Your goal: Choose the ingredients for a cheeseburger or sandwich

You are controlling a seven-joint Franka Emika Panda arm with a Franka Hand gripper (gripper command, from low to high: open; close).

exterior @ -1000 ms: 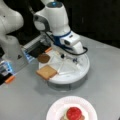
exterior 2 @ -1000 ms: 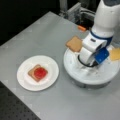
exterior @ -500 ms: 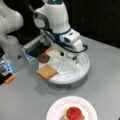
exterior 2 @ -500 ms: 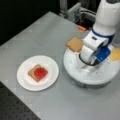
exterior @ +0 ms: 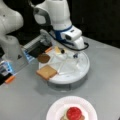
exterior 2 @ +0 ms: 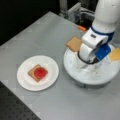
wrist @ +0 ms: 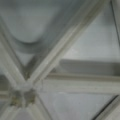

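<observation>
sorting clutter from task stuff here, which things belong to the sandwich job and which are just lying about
Job:
toast on the tray's rim
patty
cheese
stack on the plate, toast with a red round on top
tray, divided
plate
gripper, low over the tray

Lying about:
orange piece on the table
blue-lit box behind the tray

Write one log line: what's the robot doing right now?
end effector: low over divided tray, open or closed can't be told | plate: toast with red round on top | tray: toast square, patty, cheese

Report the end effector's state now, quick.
End effector: low over the divided white tray; open or closed cannot be told, and nothing visibly held.
</observation>
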